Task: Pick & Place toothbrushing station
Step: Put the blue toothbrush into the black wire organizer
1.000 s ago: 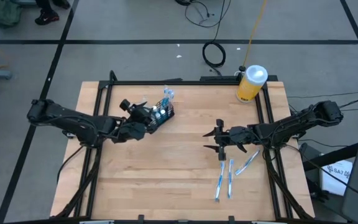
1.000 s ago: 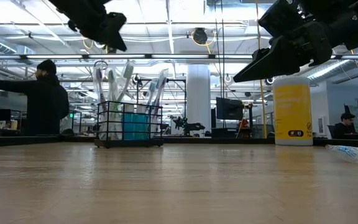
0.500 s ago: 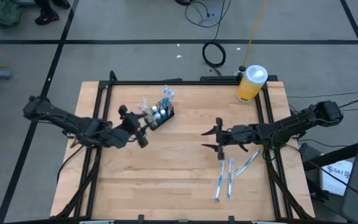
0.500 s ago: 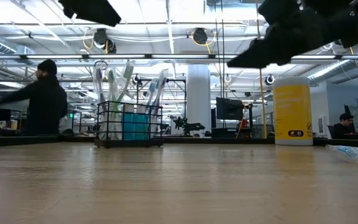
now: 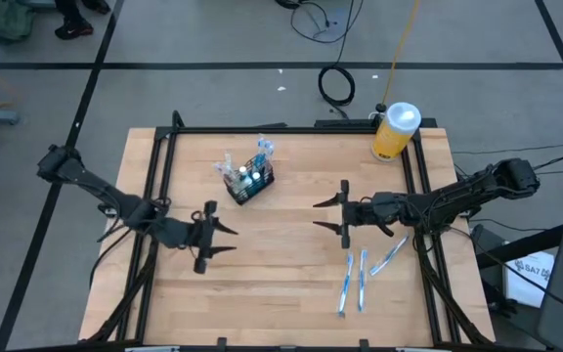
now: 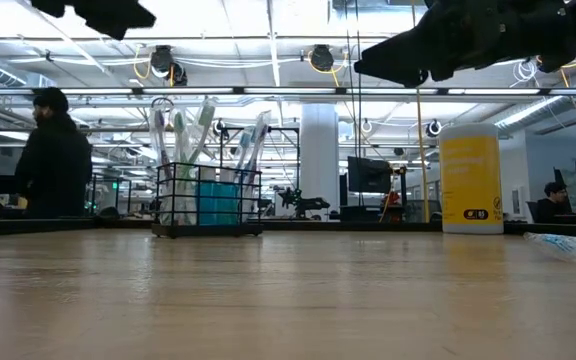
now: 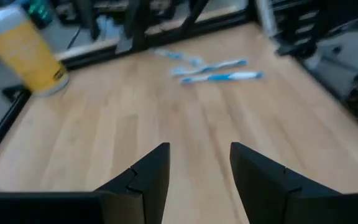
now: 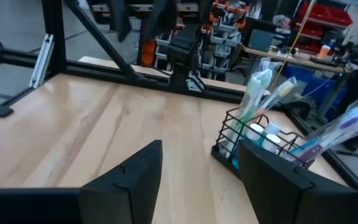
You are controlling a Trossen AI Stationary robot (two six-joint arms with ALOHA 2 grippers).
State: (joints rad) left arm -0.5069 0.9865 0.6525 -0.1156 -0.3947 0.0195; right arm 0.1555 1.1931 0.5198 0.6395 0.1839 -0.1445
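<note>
Both grippers hang above the table with their jaws spread and nothing between them. The left gripper is nearest the front edge, pointing across the bare middle of the table; in its wrist view only wood lies just ahead of the fingers, then three loose toothbrushes farther off, and the yellow bottle at the far corner. The toothbrushing station is not ahead of these jaws at all; it stands off to one side and beyond them, well apart.

The right gripper has the caddy in front of its fingers, ahead and a little to one side, with brushes and tubes standing tall out of the wire mesh and leaning outward.

The risks, as I judge them: a jaw coming in low could strike the leaning brush handles before it reaches the mesh wall, tipping the light caddy or spilling its contents. Thin wire gives the pads little to bite on, so a grip on one wall may slip or swing the caddy as it lifts. If both arms reach for the caddy, they could meet over it. Farther out, the loose toothbrushes lie beside and behind the right gripper, where a low sweep would scatter them.
</note>
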